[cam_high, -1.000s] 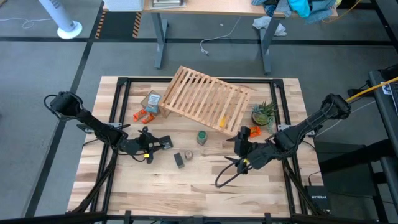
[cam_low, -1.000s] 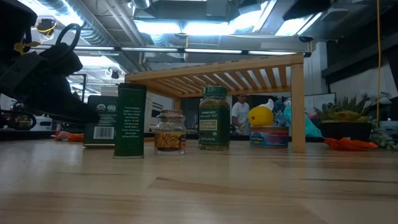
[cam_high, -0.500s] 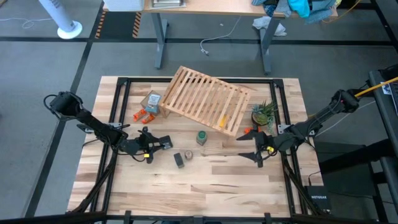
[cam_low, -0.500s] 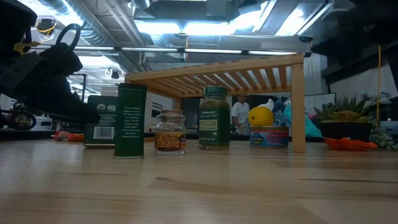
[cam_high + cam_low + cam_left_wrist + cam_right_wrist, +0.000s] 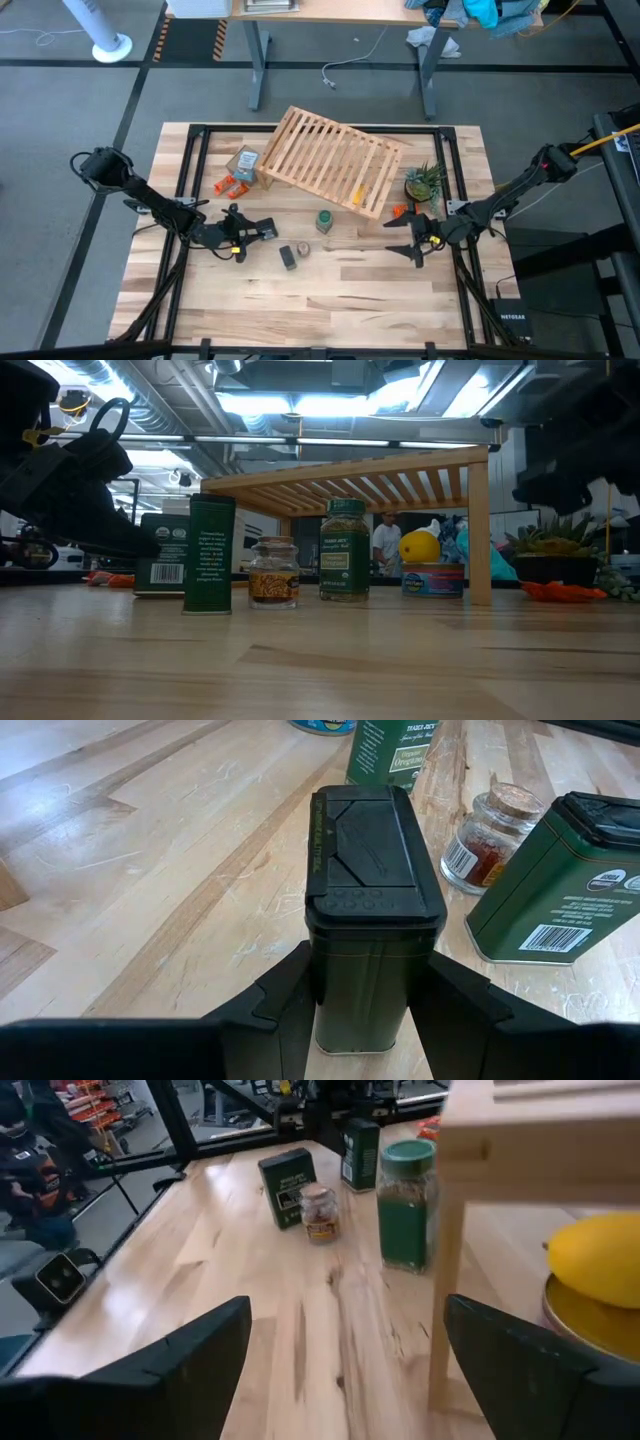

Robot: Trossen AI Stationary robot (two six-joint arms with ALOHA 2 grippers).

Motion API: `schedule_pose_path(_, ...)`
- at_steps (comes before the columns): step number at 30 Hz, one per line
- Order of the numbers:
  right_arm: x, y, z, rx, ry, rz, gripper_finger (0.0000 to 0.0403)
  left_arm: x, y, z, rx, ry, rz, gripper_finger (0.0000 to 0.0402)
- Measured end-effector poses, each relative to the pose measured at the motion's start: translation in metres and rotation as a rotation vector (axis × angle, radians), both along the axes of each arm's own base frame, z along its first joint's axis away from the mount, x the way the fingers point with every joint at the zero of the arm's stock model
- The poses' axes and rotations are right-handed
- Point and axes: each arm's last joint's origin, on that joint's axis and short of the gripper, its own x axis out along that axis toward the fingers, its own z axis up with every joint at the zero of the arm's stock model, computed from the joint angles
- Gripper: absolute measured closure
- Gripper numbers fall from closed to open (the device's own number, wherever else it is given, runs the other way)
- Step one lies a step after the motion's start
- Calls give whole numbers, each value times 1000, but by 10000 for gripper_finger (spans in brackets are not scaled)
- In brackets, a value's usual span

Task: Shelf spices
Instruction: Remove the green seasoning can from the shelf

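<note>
While the left gripper (image 5: 365, 995) holds one dark squarish tin (image 5: 370, 910) between its fingers on the desk (image 5: 330, 295), the right arm is the one that has changed. One second ago the right gripper (image 5: 408, 240) was higher above the desk and nearer to the middle; now it has pulled back toward the right side, beside the end of the shelf (image 5: 330, 158), and since half a second it has hardly moved. Its fingers are spread wide and hold nothing.

Ahead of these open fingers stands the green round jar (image 5: 405, 1205), beyond the shelf leg and to its left. Farther beyond it are the tiny glass jar (image 5: 320, 1213) and the second dark tin (image 5: 288, 1187), close together. No jar is on the shelf or under it yet, so the task is only starting. I judge that the right arm is now lined up to approach the green jar, and the left one can lift its tin.
</note>
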Motion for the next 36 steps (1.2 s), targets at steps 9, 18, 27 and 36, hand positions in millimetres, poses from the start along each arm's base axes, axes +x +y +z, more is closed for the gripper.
schedule_pose_path(9, -3, -2, -9, -45, 17, 1, 66, 0, 0, 0, 0, 0, 0, 262)
schedule_pose_path(18, -5, -4, -15, -91, 76, 5, 66, 0, 0, 0, 0, 0, 0, 262)
schedule_pose_path(27, -6, -4, -16, -96, 83, 5, 66, 0, 0, 0, 0, 0, 0, 262)
schedule_pose_path(36, -6, -4, -16, -95, 83, 5, 66, 0, 0, 0, 4, 2, -3, 263)
